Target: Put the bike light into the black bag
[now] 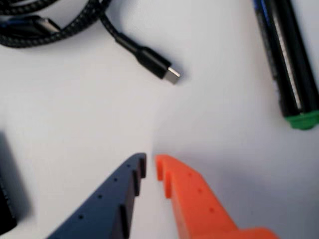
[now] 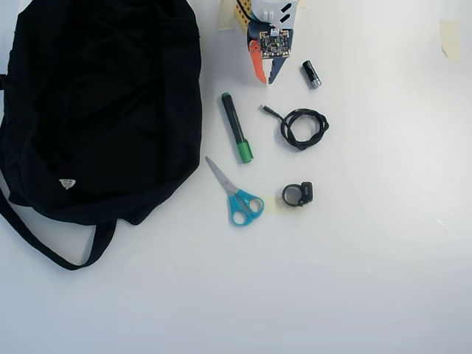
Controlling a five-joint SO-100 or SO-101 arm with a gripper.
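Observation:
The bike light point(image 2: 298, 195), a tiny black loop strap on a small blocky body, lies on the white table right of the scissors; it is out of the wrist view. The large black bag point(image 2: 103, 103) with a white triangular tag lies at the left of the overhead view. My gripper point(image 2: 267, 80) is at the top centre, well above the bike light in that view. In the wrist view the gripper point(image 1: 149, 167) has a blue and an orange finger, nearly together and empty over bare table.
A coiled black cable point(image 2: 302, 127) with its plug point(image 1: 159, 64), a black marker with a green cap point(image 2: 236, 127) point(image 1: 289, 59), blue-handled scissors point(image 2: 236, 195) and a short black cylinder point(image 2: 311, 74) lie around the gripper. The bag's strap point(image 2: 44, 247) trails toward the lower left.

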